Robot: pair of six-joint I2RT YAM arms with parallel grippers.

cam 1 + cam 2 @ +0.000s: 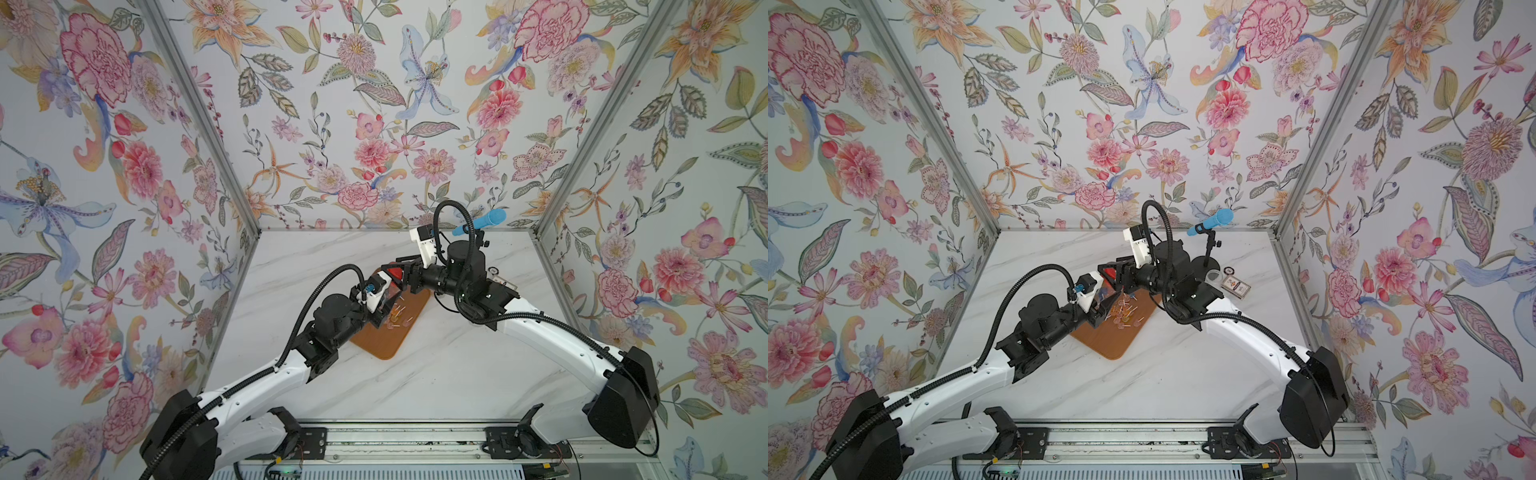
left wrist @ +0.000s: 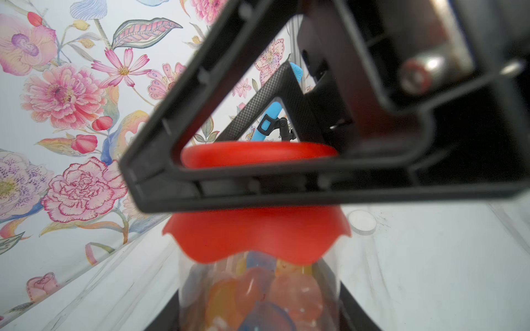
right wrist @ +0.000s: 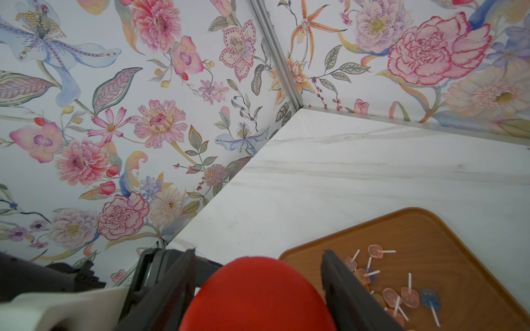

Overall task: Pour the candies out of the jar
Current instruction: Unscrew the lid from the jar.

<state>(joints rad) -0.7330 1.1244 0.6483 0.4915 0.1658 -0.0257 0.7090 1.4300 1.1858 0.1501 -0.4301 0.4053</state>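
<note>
Flowered wallpaper boxes in a white marble worktop, and from where I stand the two arms meet over a brown tray. The left jaws are closed on a clear jar. The right jaws are clamped on its red lid, one finger on each side. A scatter of candies lies loose on the tray just beside the left jaws. More of them are packed inside the jar, right under the lid. The lid's scalloped skirt sits down over the mouth, so I judge it must come off and the jar be tipped before those inside can leave. From above, the left wrist covers nearly all of the jar, and only a red patch of lid shows between the two pairs of jaws. How full the jar is I cannot say, since its lower part is cut off and the contents are a blur. Nor can I tell whether the lid twists or pulls free. Beyond the right jaws a blue microphone stands half hidden behind that arm.
</note>
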